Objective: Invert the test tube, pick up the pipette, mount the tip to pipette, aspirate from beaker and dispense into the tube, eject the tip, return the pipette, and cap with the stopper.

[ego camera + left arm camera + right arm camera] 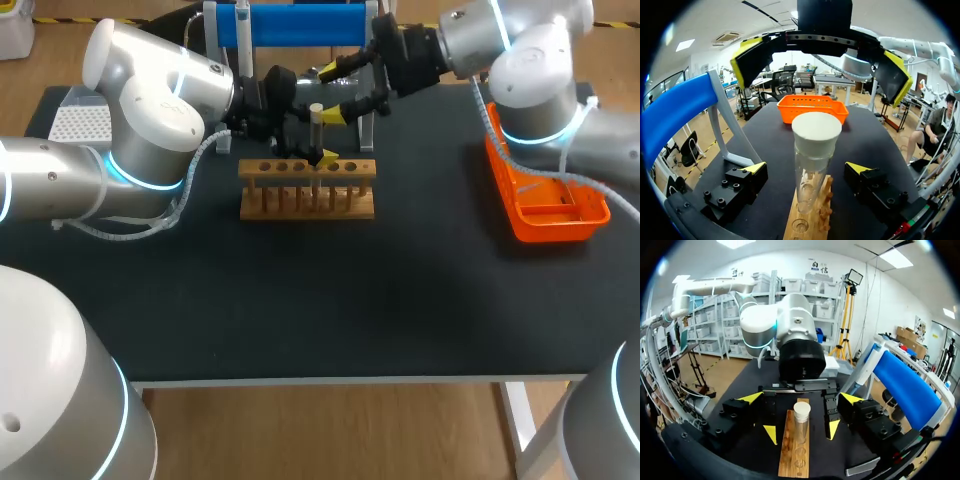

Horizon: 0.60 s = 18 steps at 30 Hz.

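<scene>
Test tube (809, 180) stands upright in wooden rack (307, 190) with white stopper (816, 132) seated on top, so capping looks done. Left gripper (806, 169) and right gripper (800, 399) are both spread, flanking the tube without touching it. The right gripper has yet to close on the stoppered top.

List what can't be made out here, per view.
Beaker: only partly visible, in the head view. In the head view the left arm and right arm partly cover the table behind the rack.
Test tube contents: clear glass, no liquid level readable in either wrist view.
Pipette: in the head view the blue stand is cut by the top edge, too small to confirm.
Orange basket contents: in the head view the right arm overlaps it.
</scene>
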{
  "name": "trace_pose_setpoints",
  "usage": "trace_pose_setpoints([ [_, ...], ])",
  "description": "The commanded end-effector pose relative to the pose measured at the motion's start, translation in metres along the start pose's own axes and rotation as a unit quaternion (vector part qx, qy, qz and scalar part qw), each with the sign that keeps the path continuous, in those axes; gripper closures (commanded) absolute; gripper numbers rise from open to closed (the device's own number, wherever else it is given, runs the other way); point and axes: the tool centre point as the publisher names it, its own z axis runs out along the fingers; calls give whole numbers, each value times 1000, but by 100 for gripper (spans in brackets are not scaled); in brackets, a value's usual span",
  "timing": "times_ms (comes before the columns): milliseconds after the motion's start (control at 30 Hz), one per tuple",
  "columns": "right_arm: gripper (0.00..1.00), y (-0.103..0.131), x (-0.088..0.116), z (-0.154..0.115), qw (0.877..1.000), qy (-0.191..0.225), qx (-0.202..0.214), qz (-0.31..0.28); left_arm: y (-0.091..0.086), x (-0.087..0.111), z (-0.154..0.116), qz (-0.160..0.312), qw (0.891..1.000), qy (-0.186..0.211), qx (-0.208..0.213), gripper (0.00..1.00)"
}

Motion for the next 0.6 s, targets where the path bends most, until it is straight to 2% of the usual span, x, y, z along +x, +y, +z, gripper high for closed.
trace_pose_setpoints([
  [33,79,-4,4,-5,999,6,-53,-1,1,-1,1,0,1000,1,1,0],
  [67,100,-3,4,-5,998,4,-60,-1,1,-1,1,0,1000,1,1,0],
  [233,100,0,4,-5,994,9,-105,21,1,-1,1,0,1000,1,1,0],
  [600,100,8,3,1,983,24,-177,44,1,-1,1,0,1000,1,1,0],
])
